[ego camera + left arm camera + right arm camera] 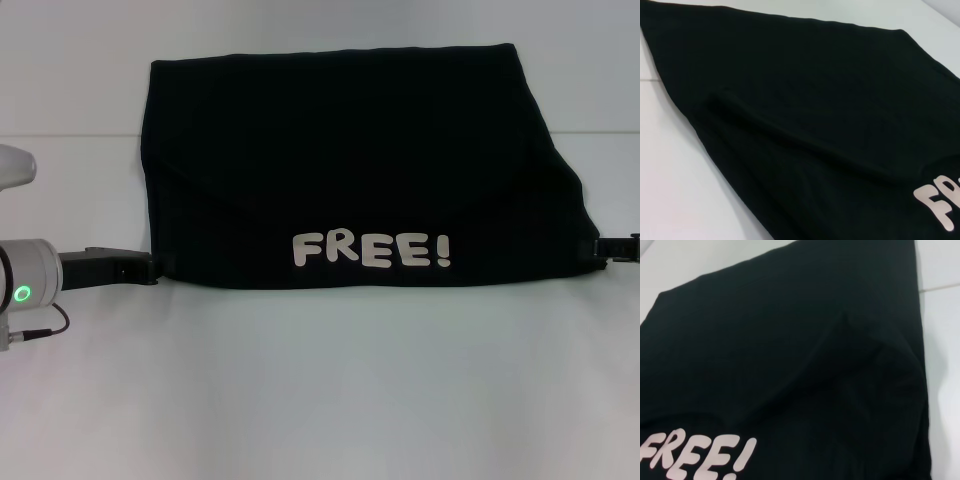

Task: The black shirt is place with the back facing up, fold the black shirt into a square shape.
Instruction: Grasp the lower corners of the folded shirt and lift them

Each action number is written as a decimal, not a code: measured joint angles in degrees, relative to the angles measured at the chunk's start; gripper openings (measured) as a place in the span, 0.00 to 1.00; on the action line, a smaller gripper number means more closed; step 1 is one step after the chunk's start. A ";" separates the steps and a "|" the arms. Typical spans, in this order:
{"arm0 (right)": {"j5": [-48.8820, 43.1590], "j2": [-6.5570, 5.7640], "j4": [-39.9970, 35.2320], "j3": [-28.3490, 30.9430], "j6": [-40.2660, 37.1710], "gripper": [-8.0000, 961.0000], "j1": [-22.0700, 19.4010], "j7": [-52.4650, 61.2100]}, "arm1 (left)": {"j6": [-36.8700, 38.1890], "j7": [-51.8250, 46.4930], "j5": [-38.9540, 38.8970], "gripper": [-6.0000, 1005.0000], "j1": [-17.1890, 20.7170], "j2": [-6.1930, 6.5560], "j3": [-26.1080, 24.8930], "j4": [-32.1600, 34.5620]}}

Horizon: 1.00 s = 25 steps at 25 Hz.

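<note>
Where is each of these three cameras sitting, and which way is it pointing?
Head view: on the robot's head, looking forward and down at the white table with the black shirt; the left gripper and right gripper sit at the shirt's near corners.
Left wrist view: on the left arm, looking across the black shirt; none of the robot's body shows.
Right wrist view: on the right arm, looking across the black shirt; none of the robot's body shows.
Shared: all three show the white FREE! lettering.
</note>
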 joint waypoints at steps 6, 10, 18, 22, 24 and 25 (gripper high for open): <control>-0.17 1.61 0.12 -0.01 3.23 0.69 0.85 -0.56 | -0.08 -0.13 0.00 0.01 -0.10 0.00 0.08 0.02; -0.17 2.47 0.96 -1.21 5.45 0.68 1.92 -0.69 | -0.14 -0.17 0.00 0.01 -0.11 0.00 -0.15 0.06; -0.15 2.85 2.52 -3.76 5.42 0.67 3.20 -0.28 | -0.52 -0.21 0.00 0.01 0.03 0.00 -0.28 0.23; -0.11 2.73 2.20 -3.58 4.83 0.66 3.11 -0.26 | -0.60 -0.22 0.00 0.01 0.03 0.00 -0.28 0.17; -0.07 2.56 2.09 -3.47 4.94 0.65 2.94 -0.01 | -0.63 -0.22 0.00 0.01 -0.01 0.00 -0.28 0.10; -0.05 2.47 2.10 -3.51 5.11 0.65 2.89 0.21 | -0.63 -0.23 0.00 0.01 -0.03 0.00 -0.27 0.09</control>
